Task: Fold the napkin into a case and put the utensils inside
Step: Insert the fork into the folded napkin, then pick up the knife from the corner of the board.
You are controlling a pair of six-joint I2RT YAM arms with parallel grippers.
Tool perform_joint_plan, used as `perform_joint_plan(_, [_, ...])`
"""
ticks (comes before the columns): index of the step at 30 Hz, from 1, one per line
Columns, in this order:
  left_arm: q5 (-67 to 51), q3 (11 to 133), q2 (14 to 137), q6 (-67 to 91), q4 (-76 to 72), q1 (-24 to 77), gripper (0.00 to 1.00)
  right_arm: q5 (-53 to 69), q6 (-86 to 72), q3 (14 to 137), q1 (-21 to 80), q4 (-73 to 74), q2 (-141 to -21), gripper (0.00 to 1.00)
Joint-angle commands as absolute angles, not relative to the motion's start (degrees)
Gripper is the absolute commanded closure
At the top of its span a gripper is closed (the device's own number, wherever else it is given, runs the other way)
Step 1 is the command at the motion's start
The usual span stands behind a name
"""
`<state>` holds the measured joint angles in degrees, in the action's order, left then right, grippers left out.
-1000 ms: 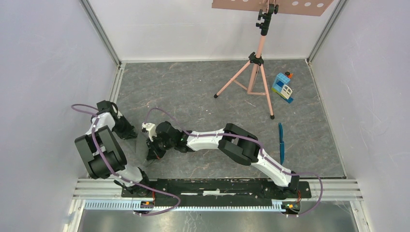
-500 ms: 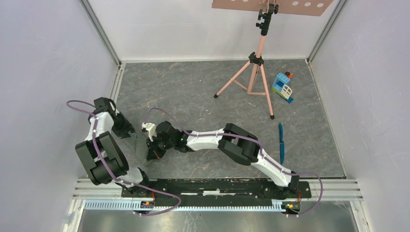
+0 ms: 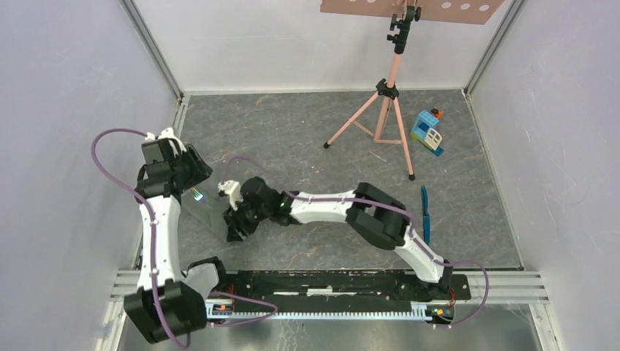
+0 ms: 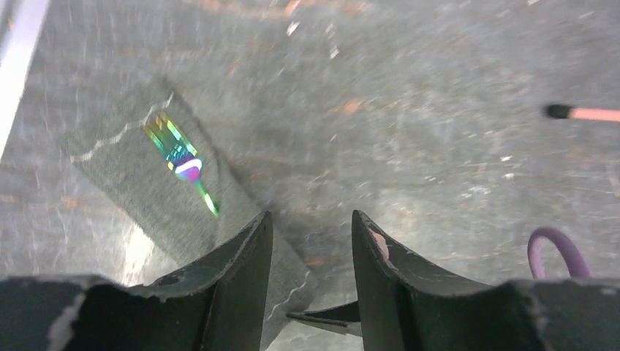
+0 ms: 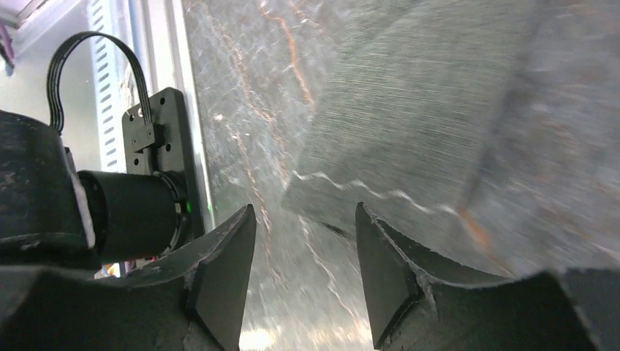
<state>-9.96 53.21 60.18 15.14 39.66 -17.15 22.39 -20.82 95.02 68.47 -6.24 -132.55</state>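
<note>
From above, the napkin (image 3: 207, 213) lies as a narrow folded strip on the left part of the table (image 3: 329, 146), with an arm at each end. The left arm runs up the left side, and its end effector (image 3: 196, 175) is over the strip's far end. The right arm reaches across from the right, and its end effector (image 3: 235, 228) is at the near end. From up here I cannot tell whether either one touches the cloth. A small shiny fork (image 3: 197, 194) lies at the far end of the strip. A blue knife lies well apart on the right side, beside the right arm's elbow. A pink tripod (image 3: 387, 110) and a toy block house (image 3: 427, 131) stand farther back.

The left wrist camera shows the left end effector (image 4: 311, 219) with its fingers (image 4: 245, 278) spread and the napkin's near corner and a black fingertip of the right gripper in the gap. The napkin (image 4: 139, 183) runs diagonally from upper left and passes beneath the left finger. The fork (image 4: 179, 157), rainbow-sheened, rests on it beside the pale stitched line. A black-tipped tripod foot (image 4: 585, 113) and a loop of purple cable (image 4: 552, 245) show at the right.

The right wrist camera shows the right end effector (image 5: 305, 212) also spread, pinching nothing. The napkin (image 5: 439, 110) has a stitched corner just beyond the fingertips. A black arm base (image 5: 139, 205) sits at the left.
</note>
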Motion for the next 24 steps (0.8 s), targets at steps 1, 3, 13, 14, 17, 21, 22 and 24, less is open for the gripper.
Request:
perform_joint_plan(1, [-15.7,58.8,52.6,13.5,37.0,-14.9,0.48,19.0,-14.9,91.9,63.9,-1.0,-118.8,0.39])
perform_joint_plan(3, [-15.5,59.8,50.6,11.9,37.0,-10.6,0.47,18.0,-12.0,89.7,62.3,2.6,-113.7,0.33])
perform_joint_plan(13, [-28.9,54.5,39.3,7.8,29.6,6.8,0.38,-6.6,-0.9,55.1,54.2,6.6,-78.0,0.13])
perform_joint_plan(14, [-31.4,53.0,37.9,8.9,27.6,7.6,0.36,-13.1,-0.5,52.5,53.9,8.2,-74.9,0.11])
perform_joint_plan(17, [-37.6,48.8,34.1,14.2,21.2,8.4,0.33,-34.1,-0.7,48.8,52.7,15.1,-68.4,0.06])
perform_joint_plan(21, [-42.7,44.5,32.2,21.0,13.5,8.9,0.32,-46.9,-11.0,43.6,42.1,24.8,-62.4,0.02])
perform_joint_plan(22, [-42.6,43.9,31.9,21.2,12.9,9.4,0.32,-45.9,-14.6,42.5,38.4,26.8,-61.1,0.02])
perform_joint_plan(24, [-41.4,43.5,31.6,20.0,14.1,11.0,0.31,-40.8,-22.3,39.5,31.1,29.6,-57.9,0.02])
